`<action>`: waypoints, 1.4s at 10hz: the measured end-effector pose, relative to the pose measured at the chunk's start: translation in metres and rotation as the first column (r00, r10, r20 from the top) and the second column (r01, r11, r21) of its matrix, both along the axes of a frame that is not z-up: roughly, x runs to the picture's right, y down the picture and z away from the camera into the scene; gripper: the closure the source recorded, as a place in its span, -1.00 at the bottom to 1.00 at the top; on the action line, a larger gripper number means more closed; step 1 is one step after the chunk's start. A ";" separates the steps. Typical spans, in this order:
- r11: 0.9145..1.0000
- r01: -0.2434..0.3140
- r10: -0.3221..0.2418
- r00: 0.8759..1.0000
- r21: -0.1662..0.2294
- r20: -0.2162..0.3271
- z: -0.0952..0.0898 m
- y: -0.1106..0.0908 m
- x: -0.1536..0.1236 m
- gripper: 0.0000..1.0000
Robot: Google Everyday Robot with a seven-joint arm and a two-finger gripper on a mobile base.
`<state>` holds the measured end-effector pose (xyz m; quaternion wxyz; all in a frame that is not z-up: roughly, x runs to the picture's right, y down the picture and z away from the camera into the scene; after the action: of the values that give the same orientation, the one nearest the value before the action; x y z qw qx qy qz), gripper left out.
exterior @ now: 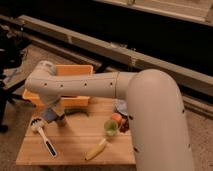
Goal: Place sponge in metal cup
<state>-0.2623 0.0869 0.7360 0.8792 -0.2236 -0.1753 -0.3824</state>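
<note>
The sponge (48, 115) is a small blue-grey square pad at the left of the wooden table (75, 142), just left of the metal cup (61, 120). The cup is a small dark silver cylinder standing in front of the orange bin. My gripper (54, 111) hangs below the bent white arm (80, 87), right at the sponge and the cup. The arm hides most of it. I cannot tell whether the sponge is held or lies on the table.
An orange bin (75, 71) stands at the table's back left. A brush with a white head (42, 134) lies front left. A dark green vegetable (76, 111), a green cup (110, 127), red-orange fruit (118, 119), a pale-blue cap (121, 106) and a banana (96, 149) are nearby.
</note>
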 end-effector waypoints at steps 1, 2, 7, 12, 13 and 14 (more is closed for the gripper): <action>1.000 0.003 -0.003 1.000 -0.002 -0.007 0.004 0.000 0.000 0.99; 1.000 0.007 -0.007 1.000 -0.004 -0.016 0.007 0.000 0.000 0.87; 0.999 0.033 -0.033 0.999 -0.019 -0.042 0.022 0.010 -0.003 -0.13; 1.000 0.019 -0.020 0.999 -0.010 -0.047 0.028 0.010 -0.005 -0.60; 1.000 0.015 -0.015 0.999 -0.010 -0.049 0.029 0.010 -0.004 -0.60; 1.000 0.010 -0.010 0.999 -0.009 -0.049 0.029 0.009 -0.002 -0.60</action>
<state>-0.2642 0.0960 0.7647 0.8803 -0.2377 -0.1540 -0.3805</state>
